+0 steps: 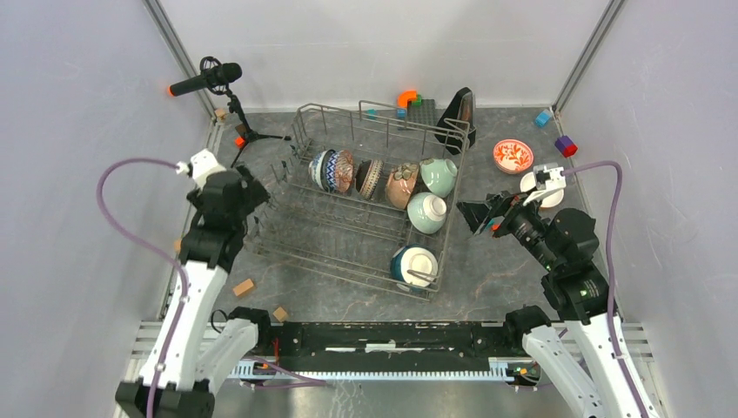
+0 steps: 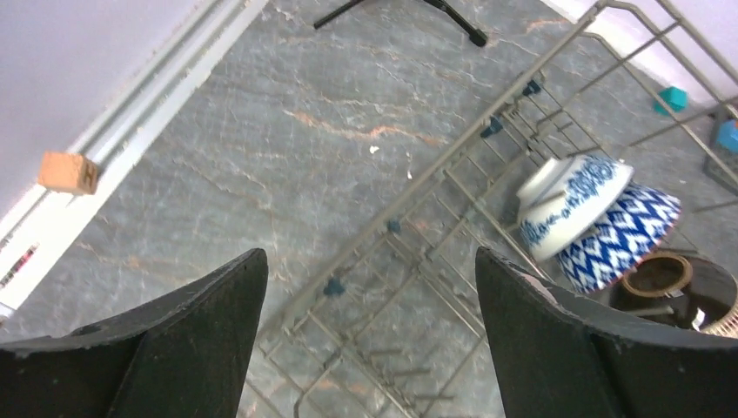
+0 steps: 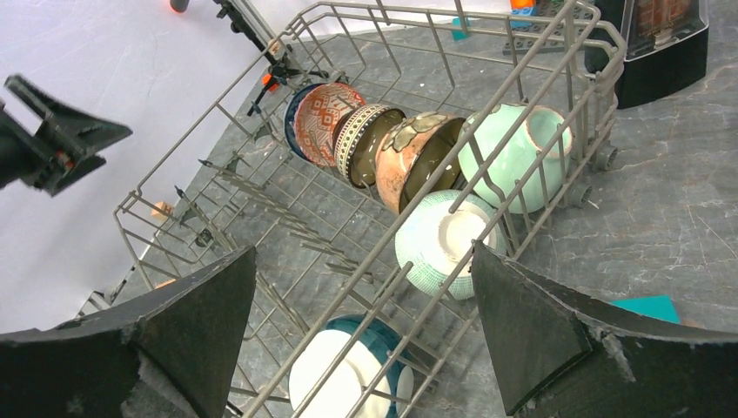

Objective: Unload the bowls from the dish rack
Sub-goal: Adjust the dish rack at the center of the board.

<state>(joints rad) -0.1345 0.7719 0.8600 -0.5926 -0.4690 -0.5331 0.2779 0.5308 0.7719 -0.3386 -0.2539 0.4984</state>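
Note:
The grey wire dish rack [image 1: 313,237] lies mid-table. Along its far row stand a blue-white bowl [image 1: 323,170], a red-lattice bowl [image 1: 344,171], a striped bowl [image 1: 372,178], a tan bowl [image 1: 400,185] and a mint bowl [image 1: 438,177]. A second mint bowl [image 1: 426,212] and a teal bowl with a white base [image 1: 414,266] sit nearer. A red-floral bowl [image 1: 513,156] and a white bowl [image 1: 550,197] rest on the table to the right. My left gripper [image 2: 370,287] hangs open over the rack's left edge [image 2: 452,165], holding nothing. My right gripper [image 3: 364,279] is open just outside the rack's right side, level with the nearer mint bowl [image 3: 357,370].
A microphone on a tripod [image 1: 209,80] stands at the far left. A black upright object [image 1: 459,113] and coloured blocks [image 1: 566,145] lie behind and right of the rack. Wooden blocks [image 1: 244,286] sit near the left arm's base.

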